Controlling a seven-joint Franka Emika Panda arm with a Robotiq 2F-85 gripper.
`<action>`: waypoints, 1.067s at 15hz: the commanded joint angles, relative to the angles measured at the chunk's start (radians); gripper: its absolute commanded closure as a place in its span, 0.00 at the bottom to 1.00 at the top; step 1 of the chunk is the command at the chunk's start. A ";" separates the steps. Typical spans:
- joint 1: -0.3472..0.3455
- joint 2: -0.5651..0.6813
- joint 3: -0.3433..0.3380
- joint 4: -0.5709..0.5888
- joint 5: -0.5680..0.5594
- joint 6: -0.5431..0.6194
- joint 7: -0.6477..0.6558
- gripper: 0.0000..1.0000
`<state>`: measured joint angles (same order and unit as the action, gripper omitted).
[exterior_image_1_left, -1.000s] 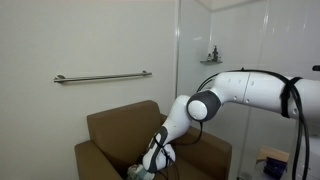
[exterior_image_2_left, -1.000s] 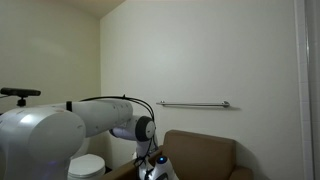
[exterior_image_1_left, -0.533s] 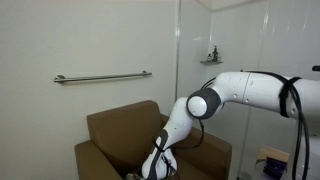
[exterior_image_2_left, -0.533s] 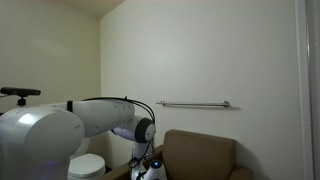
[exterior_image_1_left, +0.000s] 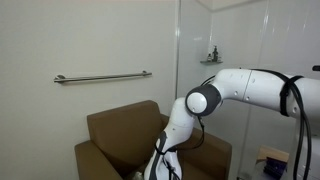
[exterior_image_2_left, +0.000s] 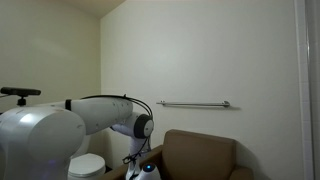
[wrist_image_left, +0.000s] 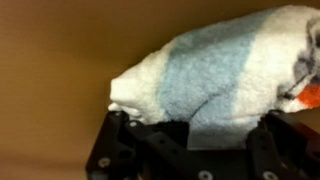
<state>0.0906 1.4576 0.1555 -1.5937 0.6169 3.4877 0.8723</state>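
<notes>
A fluffy white cloth with a pale blue-grey band (wrist_image_left: 220, 75) fills the wrist view, with a bit of orange (wrist_image_left: 310, 97) at its right edge. My gripper (wrist_image_left: 190, 138) is shut on the cloth's lower fold, and the black fingers (wrist_image_left: 112, 140) show on both sides of it. Behind the cloth is the brown fabric of the armchair (exterior_image_1_left: 115, 130). In both exterior views the arm bends down over the armchair (exterior_image_2_left: 200, 150). The gripper (exterior_image_1_left: 157, 172) is low at the frame's bottom edge, mostly hidden.
A metal grab bar (exterior_image_1_left: 100, 77) runs along the wall above the chair. A glass panel with a small shelf (exterior_image_1_left: 212, 57) stands beside it. A white round seat (exterior_image_2_left: 88, 165) sits near the robot's base.
The wrist has sunk lower over the chair seat and shifted sideways, so the gripper and cloth have almost left the exterior views. The grip has stayed shut.
</notes>
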 joint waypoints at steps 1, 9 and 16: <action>-0.001 -0.040 0.012 -0.064 0.142 -0.007 0.026 0.95; 0.016 -0.049 -0.001 -0.060 0.210 -0.017 0.152 0.95; 0.389 -0.135 -0.349 -0.098 0.333 -0.022 0.203 0.94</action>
<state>0.2829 1.3998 -0.0341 -1.5974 0.8763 3.4658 1.0293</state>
